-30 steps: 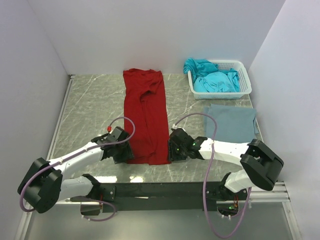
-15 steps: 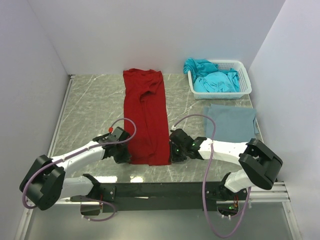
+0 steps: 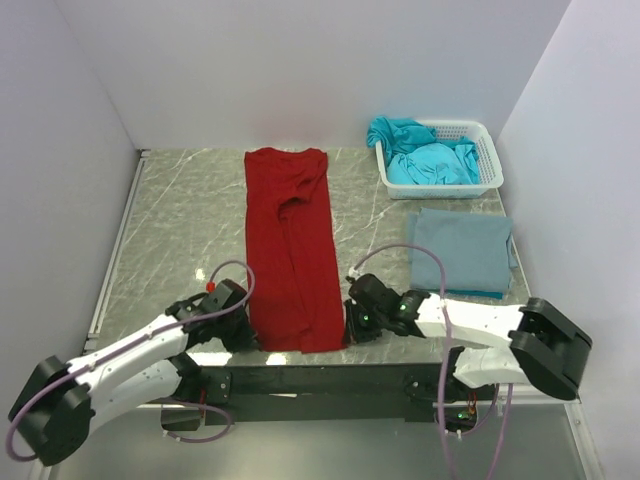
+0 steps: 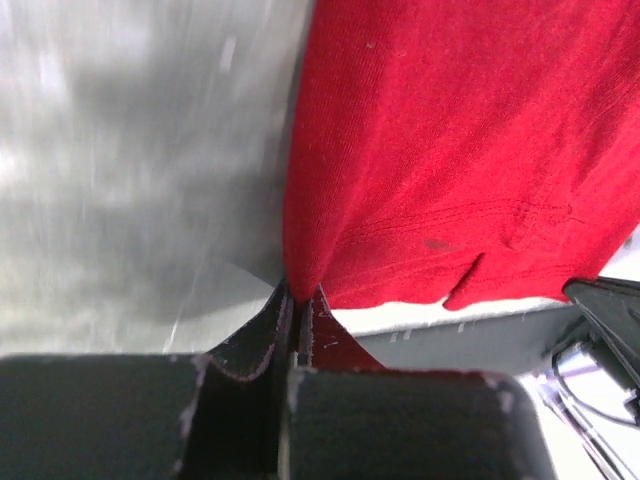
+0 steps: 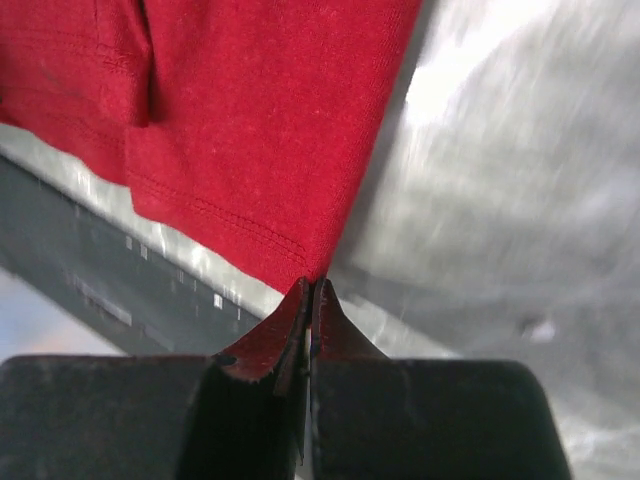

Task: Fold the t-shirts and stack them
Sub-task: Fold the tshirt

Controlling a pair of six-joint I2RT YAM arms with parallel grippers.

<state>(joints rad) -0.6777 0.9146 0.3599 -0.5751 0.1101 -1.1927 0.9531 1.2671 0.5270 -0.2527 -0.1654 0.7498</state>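
Lying as a long folded strip down the middle of the tabletop (image 3: 190,220), hem at the near edge, the dark red t-shirt (image 3: 290,250) looks soft, light and limp; its hem corners suit pinching. Left gripper (image 4: 298,300) and right gripper (image 5: 311,290) are each clamped on one corner.

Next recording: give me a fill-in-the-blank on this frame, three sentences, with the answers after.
The left end effector and the right end effector are both ____ on near corners of the red t-shirt.
The t-shirts in the white basket are coloured ____.
The folded grey-blue t-shirt lies on the robot's ____ of the red t-shirt.
Missing words: shut; turquoise; right.
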